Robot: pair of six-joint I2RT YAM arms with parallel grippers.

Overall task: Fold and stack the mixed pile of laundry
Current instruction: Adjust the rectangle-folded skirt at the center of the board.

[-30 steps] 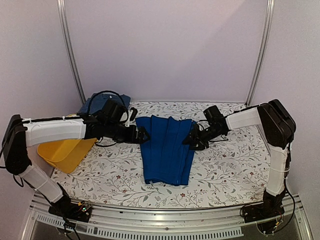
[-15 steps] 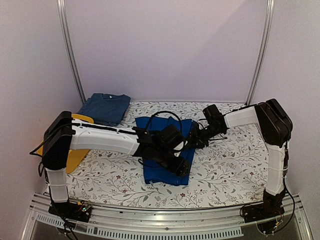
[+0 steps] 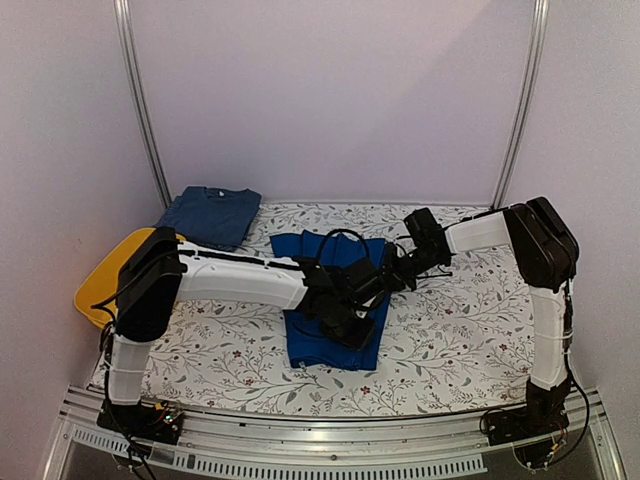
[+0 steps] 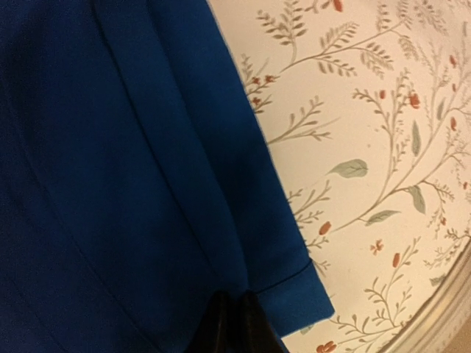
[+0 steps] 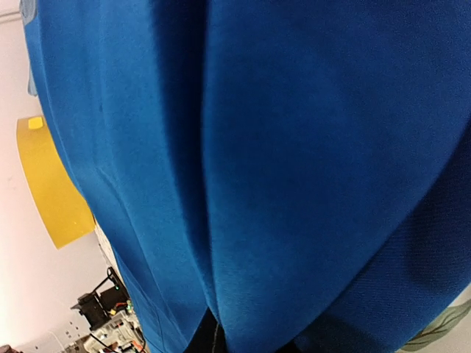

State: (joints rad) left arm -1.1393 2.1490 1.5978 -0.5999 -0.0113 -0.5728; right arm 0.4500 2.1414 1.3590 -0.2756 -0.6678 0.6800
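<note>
The royal-blue garment (image 3: 318, 347) lies lengthwise in the middle of the floral table (image 3: 455, 335), with folds running along it. My left arm reaches across it from the left. The left gripper (image 3: 354, 333) sits at its near right part, dark fingertips (image 4: 221, 329) pressed together on the cloth beside the hemmed corner (image 4: 294, 305). My right gripper (image 3: 392, 276) is at the garment's right edge, shut on a fold of blue cloth (image 5: 294, 147) that fills that view. A folded dark blue shirt (image 3: 210, 215) rests at the back left.
A yellow plastic tub (image 3: 98, 285) stands at the left table edge, partly behind my left arm, and shows as a yellow strip (image 5: 48, 184) in the right wrist view. Metal frame posts (image 3: 140, 110) rise at the back corners. The table's metal rim (image 4: 434, 312) runs close to the garment corner.
My left arm swung from the garment's left edge over it to its near right part, and its jaws closed there. The right gripper closed at the right edge.
</note>
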